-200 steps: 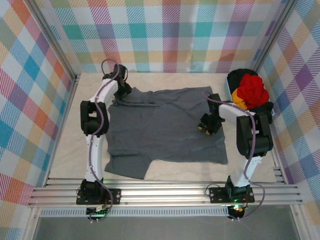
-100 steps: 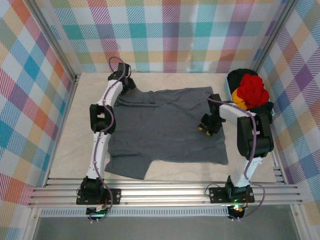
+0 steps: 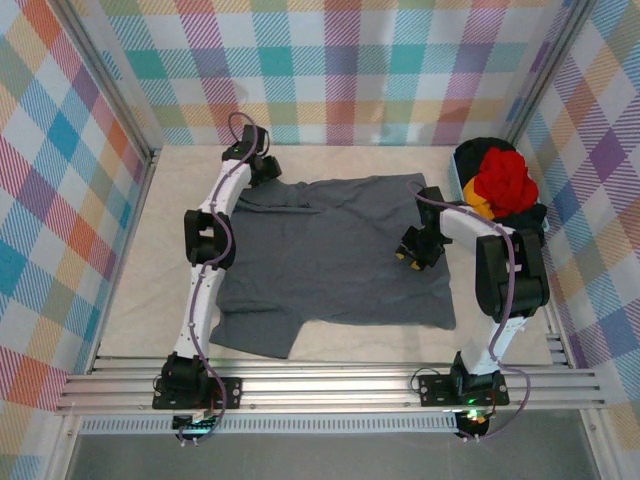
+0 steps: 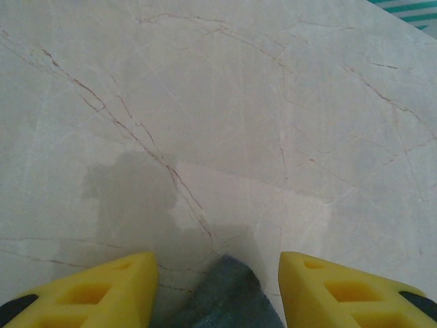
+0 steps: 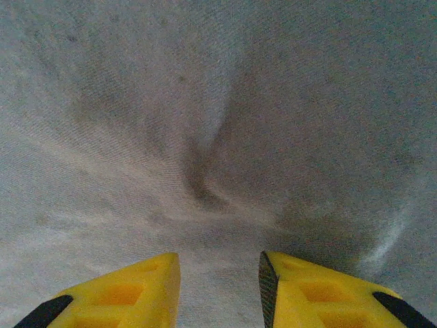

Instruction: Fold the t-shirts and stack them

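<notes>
The large dark slate grey t-shirt lies spread flat in the middle of the table. My left gripper is at its far left sleeve corner. In the left wrist view it stands open, a tip of grey cloth lying between the yellow fingers. My right gripper rests low over the shirt's right side. There it is open by a narrow gap above creased grey cloth. The red shirt, the orange-yellow one and the black one sit piled at the back right.
The marble-patterned table top is bare beyond the sleeve. Checked walls close in the back and both sides. An aluminium rail runs along the near edge by the arm bases.
My left arm has stretched farther back and to the right, carrying its gripper along the shirt's far edge to the sleeve corner. The right arm and the shirt pile have not moved.
</notes>
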Motion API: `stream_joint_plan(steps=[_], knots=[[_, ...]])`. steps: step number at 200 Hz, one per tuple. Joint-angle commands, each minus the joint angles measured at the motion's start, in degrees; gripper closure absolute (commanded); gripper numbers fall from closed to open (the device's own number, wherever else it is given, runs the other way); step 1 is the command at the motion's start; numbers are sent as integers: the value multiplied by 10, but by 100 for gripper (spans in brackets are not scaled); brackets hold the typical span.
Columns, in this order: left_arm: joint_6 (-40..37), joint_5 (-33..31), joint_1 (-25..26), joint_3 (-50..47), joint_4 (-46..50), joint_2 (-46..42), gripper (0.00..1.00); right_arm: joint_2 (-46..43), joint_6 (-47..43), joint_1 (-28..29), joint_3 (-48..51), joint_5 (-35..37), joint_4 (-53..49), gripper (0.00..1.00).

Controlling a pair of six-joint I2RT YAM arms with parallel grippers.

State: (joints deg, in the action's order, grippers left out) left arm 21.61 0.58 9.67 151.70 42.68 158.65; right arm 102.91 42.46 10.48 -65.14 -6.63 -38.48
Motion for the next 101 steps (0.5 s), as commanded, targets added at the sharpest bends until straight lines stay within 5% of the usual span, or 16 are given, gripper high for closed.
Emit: stream_joint_plan(steps=[1, 72, 101], knots=[[-16, -17, 4, -8, 40, -5, 52, -10, 3, 0, 3, -11, -8, 63], [-9, -1, 5, -13, 27, -16, 100, -9, 5, 0, 4, -7, -7, 63], [2, -10, 3, -47, -10, -58, 100, -8, 4, 0, 3, -6, -7, 63]])
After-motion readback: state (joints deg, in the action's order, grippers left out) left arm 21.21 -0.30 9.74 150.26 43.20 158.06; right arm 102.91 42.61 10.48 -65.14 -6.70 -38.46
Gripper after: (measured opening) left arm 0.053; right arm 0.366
